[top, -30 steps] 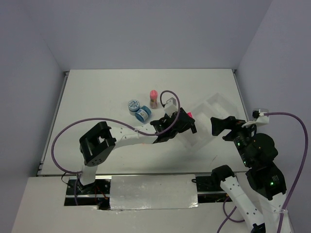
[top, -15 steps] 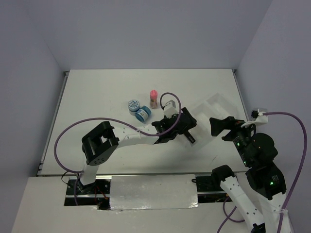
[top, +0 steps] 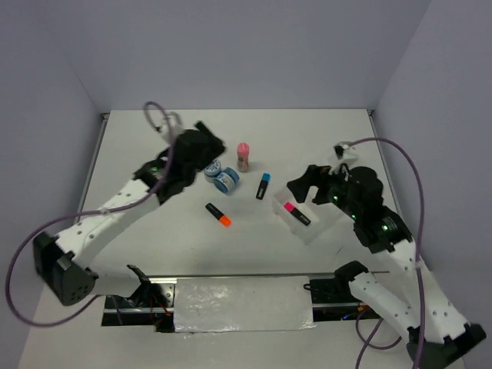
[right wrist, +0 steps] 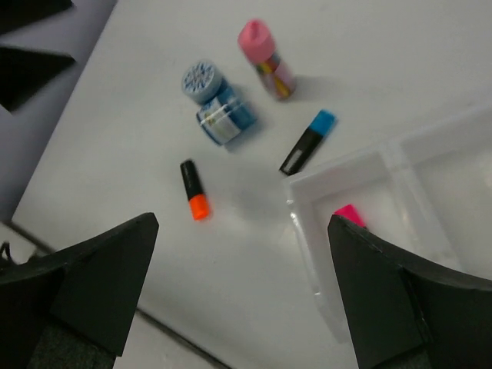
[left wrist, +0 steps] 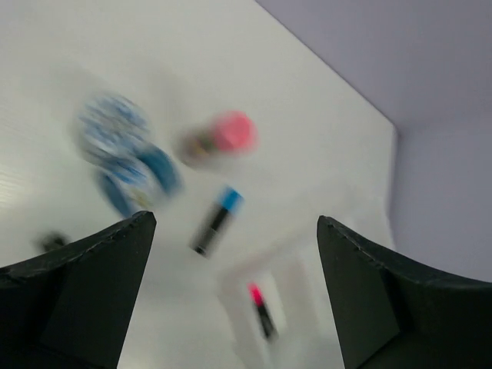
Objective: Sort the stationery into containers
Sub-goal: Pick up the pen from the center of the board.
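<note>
Pink marker (top: 297,214) now inside tray (top: 296,230)

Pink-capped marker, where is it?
In the top view, the pink-capped marker lies in the left end compartment of the tray, right of centre, with the blue-capped marker just outside.

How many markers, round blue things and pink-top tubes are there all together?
markers: 3 (pink marker, orange marker, blue marker)
round blue discs: 2
pink-capped tube: 1
Total: 6
</note>
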`<state>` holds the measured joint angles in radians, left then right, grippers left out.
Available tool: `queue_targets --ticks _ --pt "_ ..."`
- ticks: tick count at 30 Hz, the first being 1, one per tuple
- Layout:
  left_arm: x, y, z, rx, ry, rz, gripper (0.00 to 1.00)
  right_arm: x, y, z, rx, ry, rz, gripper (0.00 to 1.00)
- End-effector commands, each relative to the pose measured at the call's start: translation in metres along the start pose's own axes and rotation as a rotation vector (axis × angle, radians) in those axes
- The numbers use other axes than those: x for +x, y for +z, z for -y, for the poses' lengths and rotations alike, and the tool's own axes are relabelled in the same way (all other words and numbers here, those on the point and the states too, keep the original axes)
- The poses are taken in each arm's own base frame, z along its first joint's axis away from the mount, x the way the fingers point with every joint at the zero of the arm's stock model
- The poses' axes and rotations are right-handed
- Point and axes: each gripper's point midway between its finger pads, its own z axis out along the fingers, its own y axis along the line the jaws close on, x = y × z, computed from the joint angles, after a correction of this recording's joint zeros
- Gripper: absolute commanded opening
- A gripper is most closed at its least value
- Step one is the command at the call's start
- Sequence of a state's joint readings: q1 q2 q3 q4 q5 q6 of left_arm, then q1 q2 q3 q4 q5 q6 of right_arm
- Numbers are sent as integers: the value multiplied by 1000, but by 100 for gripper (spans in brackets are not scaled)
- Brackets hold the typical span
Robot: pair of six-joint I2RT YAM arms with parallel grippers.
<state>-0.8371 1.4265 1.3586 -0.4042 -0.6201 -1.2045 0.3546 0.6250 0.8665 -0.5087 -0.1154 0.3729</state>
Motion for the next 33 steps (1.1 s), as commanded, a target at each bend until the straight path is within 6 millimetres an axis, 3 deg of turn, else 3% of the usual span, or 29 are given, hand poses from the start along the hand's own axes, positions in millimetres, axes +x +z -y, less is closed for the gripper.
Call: queue_targets --ticks 1,2,3,4,5,6,7,8,9,10,11,12,13,14,18,19,26,30,33 --pt "-59 -11 -134 -260 177 9 99 5 39 -44 -157 -27 -37 100" --pt "-69 -21 -158 -322 191 20 99 5 52 -44 -97 -58 -39 100" --pt "-86 -29 -185 -405 182 54 99 42 73 -65 -120 -142 -165 100" --pt "-99 -47 -192 -413 182 92 99 51 82 -77 -121 -182 -199 100" --pt "-107 -60 -205 -459 226 108 99 73 103 -96 -135 -240 -271 100" --pt "-114 -70 -209 -472 233 126 99 85 114 -103 -141 -278 -307 100" --pt "-120 -84 -207 -451 261 136 99 84 125 -114 -146 -286 -314 100" --pt "-121 -94 -209 -448 294 121 99 116 147 -110 -114 -316 -401 99" --pt "-119 -100 -206 -419 313 105 99 133 154 -117 -123 -343 -441 99" --pt "-124 -112 -205 -390 355 121 99 133 163 -130 -133 -356 -441 96" --pt "-125 -118 -206 -384 373 123 99 168 178 -122 -94 -396 -529 95" --pt "-126 -125 -216 -417 394 125 99 180 185 -121 -67 -431 -551 95" --pt "-129 -133 -220 -424 414 140 99 180 193 -134 -66 -442 -543 93" --pt "-131 -135 -224 -433 429 156 99 206 202 -124 -33 -469 -606 92" --pt "-124 -132 -250 -502 449 189 99 235 220 -127 -53 -462 -662 83" --pt "-121 -130 -248 -484 450 179 99 239 221 -133 -75 -459 -672 81" --pt "-121 -129 -244 -452 448 177 99 275 231 -123 -45 -511 -742 72" --pt "-123 -131 -244 -449 444 189 99 292 227 -122 -40 -533 -784 51" --pt "-124 -132 -243 -442 443 194 99 296 221 -126 -48 -554 -783 46"
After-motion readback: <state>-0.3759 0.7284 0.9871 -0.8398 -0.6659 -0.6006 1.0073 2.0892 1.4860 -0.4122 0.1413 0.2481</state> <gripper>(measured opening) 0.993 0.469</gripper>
